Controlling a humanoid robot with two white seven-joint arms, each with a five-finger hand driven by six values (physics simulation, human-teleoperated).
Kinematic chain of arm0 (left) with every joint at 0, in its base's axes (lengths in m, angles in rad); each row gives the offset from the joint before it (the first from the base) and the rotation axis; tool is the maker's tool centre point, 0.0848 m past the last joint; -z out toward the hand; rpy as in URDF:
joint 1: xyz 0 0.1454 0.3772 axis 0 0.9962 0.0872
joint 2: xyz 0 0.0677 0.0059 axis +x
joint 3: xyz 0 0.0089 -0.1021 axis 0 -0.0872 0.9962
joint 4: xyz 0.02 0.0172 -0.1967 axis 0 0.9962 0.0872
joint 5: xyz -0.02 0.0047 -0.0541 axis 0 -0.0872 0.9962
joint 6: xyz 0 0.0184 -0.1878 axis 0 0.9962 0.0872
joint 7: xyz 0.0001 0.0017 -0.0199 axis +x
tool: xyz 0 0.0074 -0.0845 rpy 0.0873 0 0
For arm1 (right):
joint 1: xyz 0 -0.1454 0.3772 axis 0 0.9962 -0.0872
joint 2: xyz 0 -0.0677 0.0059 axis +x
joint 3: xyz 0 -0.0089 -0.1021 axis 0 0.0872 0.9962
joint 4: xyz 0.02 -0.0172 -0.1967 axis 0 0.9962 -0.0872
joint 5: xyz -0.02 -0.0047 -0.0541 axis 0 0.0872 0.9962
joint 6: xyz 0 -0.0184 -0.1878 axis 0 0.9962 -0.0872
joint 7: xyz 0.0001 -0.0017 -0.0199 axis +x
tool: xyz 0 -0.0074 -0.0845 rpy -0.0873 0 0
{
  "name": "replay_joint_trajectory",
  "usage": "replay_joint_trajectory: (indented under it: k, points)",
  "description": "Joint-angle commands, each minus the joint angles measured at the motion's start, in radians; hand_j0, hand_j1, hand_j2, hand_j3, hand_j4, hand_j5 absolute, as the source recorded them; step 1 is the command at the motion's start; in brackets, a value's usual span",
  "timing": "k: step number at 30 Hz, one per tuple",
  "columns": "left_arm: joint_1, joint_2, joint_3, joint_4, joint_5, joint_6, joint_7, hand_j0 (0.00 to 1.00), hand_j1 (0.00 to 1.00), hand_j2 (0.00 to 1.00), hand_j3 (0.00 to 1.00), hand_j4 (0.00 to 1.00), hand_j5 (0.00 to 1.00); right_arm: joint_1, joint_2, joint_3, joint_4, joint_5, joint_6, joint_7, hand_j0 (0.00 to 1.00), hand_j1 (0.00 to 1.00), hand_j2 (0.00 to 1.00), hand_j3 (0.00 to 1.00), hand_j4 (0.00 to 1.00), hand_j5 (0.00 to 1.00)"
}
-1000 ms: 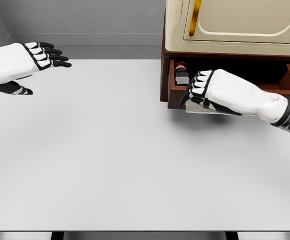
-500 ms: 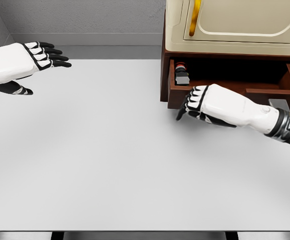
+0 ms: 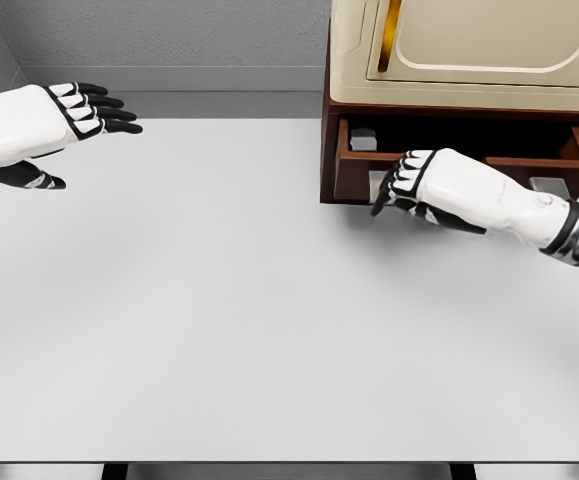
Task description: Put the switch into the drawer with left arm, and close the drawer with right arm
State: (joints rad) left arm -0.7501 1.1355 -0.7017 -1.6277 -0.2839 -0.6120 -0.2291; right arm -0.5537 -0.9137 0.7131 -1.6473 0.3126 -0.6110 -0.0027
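The brown wooden drawer (image 3: 354,182) under the cream cabinet (image 3: 469,50) stands part of the way out. In its gap at the left end the grey switch (image 3: 363,141) is still partly visible. My right hand (image 3: 401,185) lies against the drawer front, fingers curled and holding nothing. My left hand (image 3: 79,118) hovers at the far left over the table, fingers stretched out and empty.
The white table (image 3: 219,300) spreads across the view, with a grey wall behind it. The cabinet and drawer unit stand at the back right of the table.
The drawer has slid in part of the way, pushed by my right hand, which pulled back toward me and then moved forward. The switch's red top is now hidden. The left hand stayed still.
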Motion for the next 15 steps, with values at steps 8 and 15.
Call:
replay_joint_trajectory:
  k: [8, 15]
  points:
    - [0.0, 0.001, 0.005, 0.0, 0.005, 0.001, 0.001, 1.0, 1.0, 1.0, 1.0, 1.0, 1.0, -0.002, -0.008, -0.063, -0.12, -0.017, 0.0, -0.002, 0.5, 0.5, 0.5, 0.5, 0.5, 0.5]
    - [0.0, 0.001, 0.005, 0.0, 0.005, 0.001, 0.001, 1.0, 1.0, 1.0, 1.0, 1.0, 1.0, 0.066, -0.01, -0.052, -0.123, -0.014, 0.0, 0.003, 0.5, 0.5, 0.5, 0.5, 0.5, 0.5]
